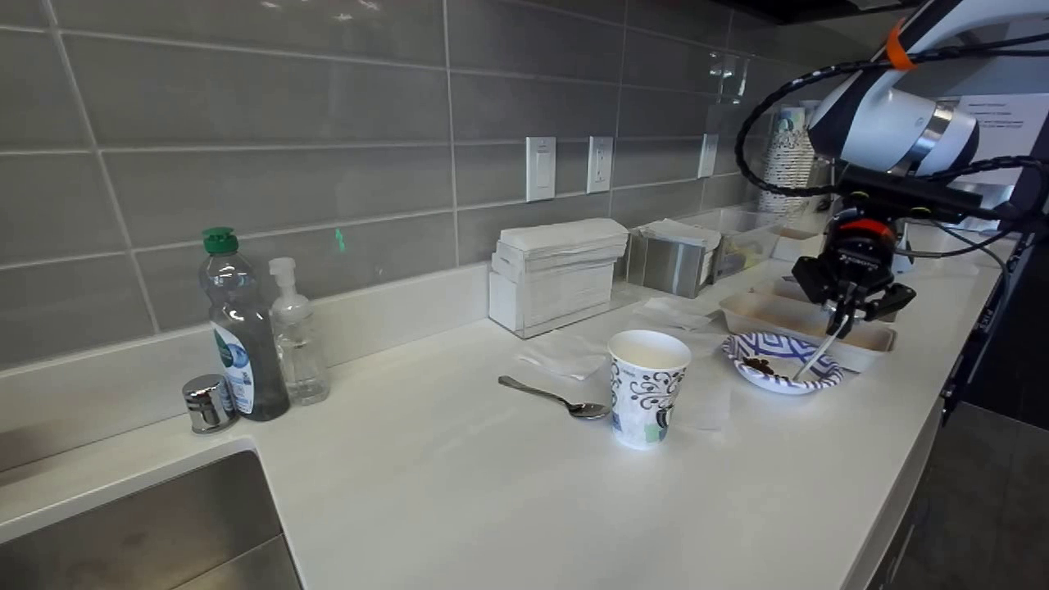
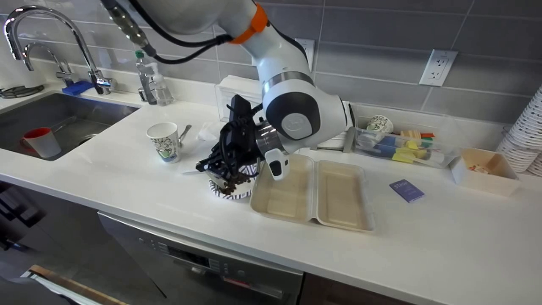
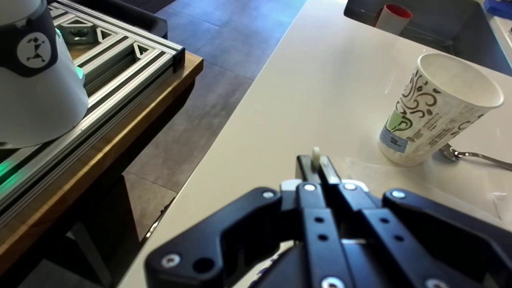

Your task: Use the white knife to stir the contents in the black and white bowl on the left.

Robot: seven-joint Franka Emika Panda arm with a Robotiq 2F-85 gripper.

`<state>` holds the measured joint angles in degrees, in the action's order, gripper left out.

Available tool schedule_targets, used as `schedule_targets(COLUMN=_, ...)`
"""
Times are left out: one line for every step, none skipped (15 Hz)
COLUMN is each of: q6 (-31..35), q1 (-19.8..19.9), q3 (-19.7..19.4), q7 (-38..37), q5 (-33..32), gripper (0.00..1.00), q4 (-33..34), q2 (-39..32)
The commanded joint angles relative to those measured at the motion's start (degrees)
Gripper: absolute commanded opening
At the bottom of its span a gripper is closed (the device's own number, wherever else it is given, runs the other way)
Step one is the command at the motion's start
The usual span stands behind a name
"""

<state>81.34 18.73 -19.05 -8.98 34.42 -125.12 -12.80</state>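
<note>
Gripper (image 1: 843, 315) pinching white knife (image 1: 819, 353), tip in patterned bowl (image 1: 772, 345), packet (image 2: 407, 191) marked "STASH"

In an exterior view, around bowl (image 2: 244, 187) | cup (image 2: 165, 145) blocks you: 10 o'clock | takeout box (image 2: 290, 192): 3 | free counter (image 2: 180, 207): 8

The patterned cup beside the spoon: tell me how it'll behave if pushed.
The cup would probably tip if pushed near the rim, as its base is narrower than its mouth. Its thin, paper-like wall suggests that it is light for its size and may dent when squeezed.
</note>
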Motion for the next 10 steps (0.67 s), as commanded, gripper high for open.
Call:
schedule_targets(q6=-1.07, q1=0.24, q3=-0.47, q7=-2.38, q5=-1.85, gripper=0.01, q4=1.25, q2=-0.11)
schedule_targets(q6=-0.47, q1=0.15, q3=-0.55, q7=-3.04, q5=-2.06, gripper=0.01, q4=1.3, q2=-0.26)
schedule_targets(q6=0.15, q1=0.13, q3=-0.6, q7=-3.36, q5=-1.86, gripper=0.01, q4=1.27, q2=-0.27)
schedule_targets(q6=1.54, q1=0.05, q3=-0.67, q7=-3.65, q5=-1.47, gripper=0.01, q4=1.05, q2=-0.17)
schedule_targets(q6=2.42, q1=-0.01, q3=-0.71, q7=-3.86, q5=-1.19, gripper=0.01, q4=0.96, q2=-0.14)
schedule_targets(q6=3.25, q1=-0.06, q3=-0.72, q7=-4.07, q5=-0.97, gripper=0.01, q4=0.89, q2=-0.13)
schedule_targets(q6=4.03, q1=-0.2, q3=-0.66, q7=-4.4, q5=-0.75, gripper=0.01, q4=0.75, q2=-0.04)
schedule_targets(q6=5.4, q1=-0.31, q3=-0.62, q7=-4.56, q5=-0.37, gripper=0.01, q4=0.5, q2=0.1)
schedule_targets(q6=6.65, q1=-0.35, q3=-0.58, q7=-4.58, q5=0.06, gripper=0.01, q4=0.31, q2=0.29)
schedule_targets(q6=8.36, q1=-0.47, q3=-0.5, q7=-4.58, q5=0.42, gripper=0.01, q4=0.04, q2=0.48)
